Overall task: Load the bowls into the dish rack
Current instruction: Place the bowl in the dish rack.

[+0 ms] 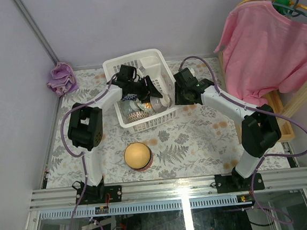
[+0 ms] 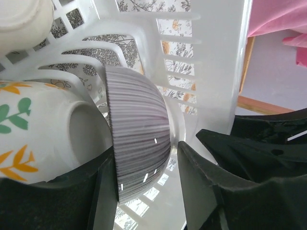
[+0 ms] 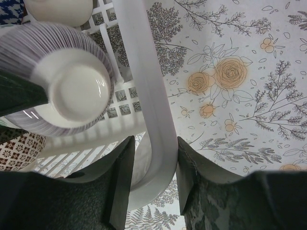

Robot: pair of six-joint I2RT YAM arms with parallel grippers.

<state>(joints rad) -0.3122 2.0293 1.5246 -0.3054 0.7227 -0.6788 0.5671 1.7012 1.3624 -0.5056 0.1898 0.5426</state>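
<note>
Left wrist view shows the left claw (image 2: 144, 160) inside the rack (image 2: 225, 72), with a striped bowl (image 2: 139, 129) between its fingers. This bowl stands on its edge, the rim toward one finger and the round underside toward the other, so its axis runs from finger to finger. The jaws are about half open. A thin strip of white rack shows between the bowl and the finger on the right of the picture, so I judge that the bowl is not gripped and leans on the leaf bowl (image 2: 33, 129) beside it. Whether the other finger touches the rim, I cannot tell.

The right claw (image 3: 153, 143) is part open around the right rim of the rack, one finger inside and one outside; I think it steadies the rack.

One bowl is not loaded. The orange bowl (image 1: 137, 155) lies upside down on the table (image 1: 209, 137), well apart from the rack on its near side, more to the left. From the left claw it lies back toward the robot, and the left arm is nearer and free. In my judgement the next pick belongs to that arm, once it lifts out without tipping the striped bowl. The orange bowl is round, so no direction of approach is better.

In the top view the left arm covers part of the rack, so the number of bowls inside cannot be counted. The wrist views cut the other bowls off at the edges.
</note>
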